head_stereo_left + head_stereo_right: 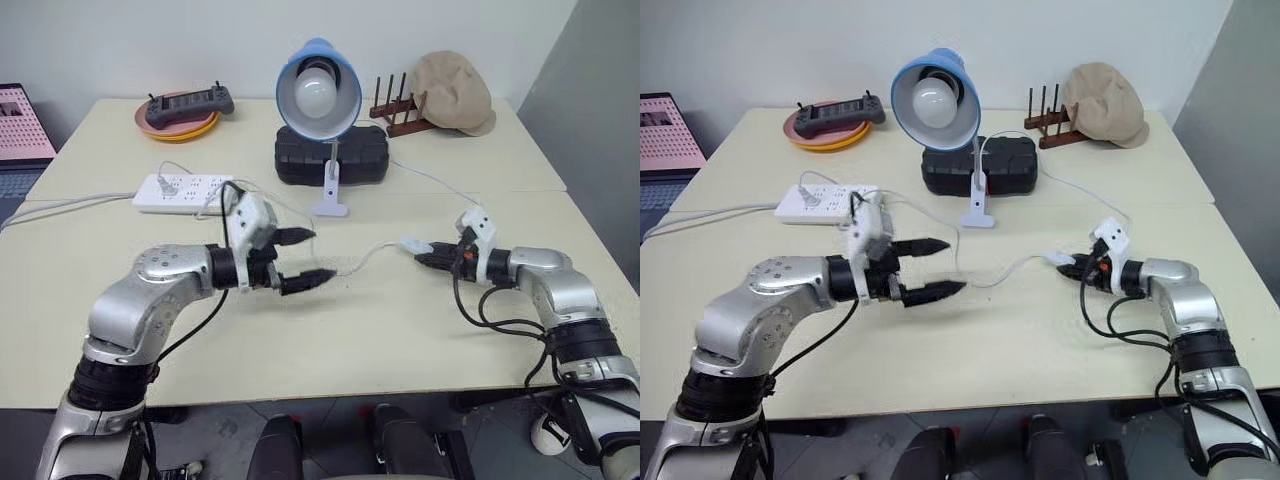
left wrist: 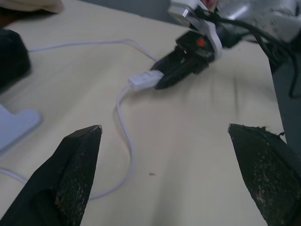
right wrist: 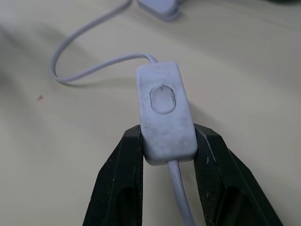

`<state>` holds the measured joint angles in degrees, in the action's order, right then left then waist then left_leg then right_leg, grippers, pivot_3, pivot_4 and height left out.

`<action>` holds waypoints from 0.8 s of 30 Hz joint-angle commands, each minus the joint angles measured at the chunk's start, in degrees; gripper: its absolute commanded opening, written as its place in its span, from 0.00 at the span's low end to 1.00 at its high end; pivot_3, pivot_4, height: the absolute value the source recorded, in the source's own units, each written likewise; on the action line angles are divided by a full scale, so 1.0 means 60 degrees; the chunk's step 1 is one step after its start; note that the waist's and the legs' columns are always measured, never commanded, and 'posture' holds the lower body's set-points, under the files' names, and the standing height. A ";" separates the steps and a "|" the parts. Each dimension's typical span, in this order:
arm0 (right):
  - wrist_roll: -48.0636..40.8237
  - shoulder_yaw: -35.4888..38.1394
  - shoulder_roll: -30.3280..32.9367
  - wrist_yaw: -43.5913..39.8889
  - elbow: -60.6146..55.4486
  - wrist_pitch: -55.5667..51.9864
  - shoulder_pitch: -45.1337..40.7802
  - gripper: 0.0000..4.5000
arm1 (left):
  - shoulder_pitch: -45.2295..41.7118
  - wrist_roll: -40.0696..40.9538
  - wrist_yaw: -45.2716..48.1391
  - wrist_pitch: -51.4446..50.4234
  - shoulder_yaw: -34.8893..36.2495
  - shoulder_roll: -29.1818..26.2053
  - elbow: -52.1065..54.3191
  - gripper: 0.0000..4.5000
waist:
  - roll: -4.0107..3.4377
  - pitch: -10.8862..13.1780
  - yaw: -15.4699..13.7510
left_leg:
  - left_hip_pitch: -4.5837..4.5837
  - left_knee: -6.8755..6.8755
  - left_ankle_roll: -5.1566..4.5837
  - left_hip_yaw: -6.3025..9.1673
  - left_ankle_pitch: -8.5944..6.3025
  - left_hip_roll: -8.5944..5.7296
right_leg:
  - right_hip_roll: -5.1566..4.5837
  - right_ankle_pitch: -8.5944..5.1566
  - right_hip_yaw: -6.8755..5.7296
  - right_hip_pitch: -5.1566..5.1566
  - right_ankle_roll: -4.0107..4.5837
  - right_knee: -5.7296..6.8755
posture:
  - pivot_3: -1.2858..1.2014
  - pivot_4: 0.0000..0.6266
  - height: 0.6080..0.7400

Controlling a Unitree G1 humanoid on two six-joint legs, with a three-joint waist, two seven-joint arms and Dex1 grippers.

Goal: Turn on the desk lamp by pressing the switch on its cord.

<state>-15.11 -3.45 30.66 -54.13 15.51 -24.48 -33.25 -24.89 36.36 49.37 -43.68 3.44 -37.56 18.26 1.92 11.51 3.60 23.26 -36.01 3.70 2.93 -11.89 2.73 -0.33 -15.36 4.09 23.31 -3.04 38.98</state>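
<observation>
The right claw [image 1: 428, 252] pinches the switch [image 1: 412, 243] by its near end, just above the worktop [image 1: 400, 340], right of centre from the head camera. The left claw [image 1: 303, 258] hangs spread wide, holding nothing, well apart from the switch. The cord [image 1: 365, 258] runs slack from the switch toward the desk lamp [image 1: 318, 90], which stands unlit at the back, clipped by a black case [image 1: 365, 150].

From the left wrist, both fingers [image 2: 77, 155] stand far apart, with the switch [image 2: 145, 80] and the right claw [image 2: 181, 70] ahead and the cord [image 2: 124, 141] curling between.

From the right wrist, the fingers [image 3: 123, 174] grip the switch [image 3: 164, 113] at its sides, leaving the oval button [image 3: 162, 99] bare on top. The switch looks light, hard and smooth, likely to slip or twist if pushed off-centre; the side grip seems right, and the press should land squarely on the button. The cord [image 3: 89, 70] is limp and offers no support.
</observation>
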 commanded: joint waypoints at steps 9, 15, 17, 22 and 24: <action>0.1127 -0.0785 -0.1603 0.2461 -0.3251 0.0908 0.0348 0.24 | 0.2474 0.7266 -0.7379 -0.2905 0.2298 0.3764 0.1531 1.00 | 0.0004 -0.0002 -0.0283 | 0.0019 -0.0015 0.0004 0.0023 -0.0001 -0.0010 | -0.0022 0.0001 -0.0014 -0.0007 -0.0001 -0.0004 | 0.52 0.24 1.00; 0.1240 -0.0924 -0.1482 0.2379 -0.3643 0.1267 0.0652 0.24 | 0.2126 0.7738 -0.8593 -0.1964 0.1904 0.4735 0.0942 1.00 | 0.0008 -0.0005 -0.0315 | -0.0004 -0.0029 0.0006 0.0014 0.0002 -0.0018 | -0.0014 0.0014 -0.0003 -0.0024 -0.0008 -0.0005 | 0.52 0.24 1.00; 0.1147 -0.0940 -0.1430 0.2291 -0.3799 0.1241 0.0755 0.24 | 0.1915 0.7929 -0.8620 -0.1787 0.1776 0.4881 0.0686 1.00 | 0.0008 -0.0005 -0.0304 | -0.0007 -0.0022 0.0006 0.0015 0.0002 -0.0017 | -0.0010 0.0014 -0.0002 -0.0024 -0.0006 -0.0005 | 0.52 0.24 1.00; 0.0723 -0.0876 -0.1445 0.2102 -0.4362 0.1025 0.1022 0.24 | 0.1475 0.7975 -0.8312 -0.1739 0.1403 0.4911 0.0006 1.00 | 0.0008 -0.0005 -0.0290 | -0.0001 -0.0015 0.0006 0.0015 0.0002 -0.0017 | -0.0010 0.0012 -0.0004 -0.0021 -0.0004 -0.0012 | 0.52 0.24 1.00; 0.0531 -0.0871 -0.1438 0.1969 -0.4599 0.0957 0.1128 0.24 | 0.1338 0.7901 -0.8111 -0.1738 0.1274 0.4857 -0.0148 1.00 | 0.0008 -0.0005 -0.0275 | -0.0003 -0.0015 0.0006 0.0010 0.0001 -0.0017 | -0.0010 0.0012 0.0000 -0.0021 -0.0005 -0.0014 | 0.52 0.24 1.00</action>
<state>-9.97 -9.84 22.03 -41.41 -8.52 -18.67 -26.49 -15.84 83.17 -1.24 -54.51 11.89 -7.97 17.13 1.97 11.48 1.95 23.24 -36.09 3.74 3.00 -11.88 2.63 -0.39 -15.29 4.07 23.18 -3.07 38.90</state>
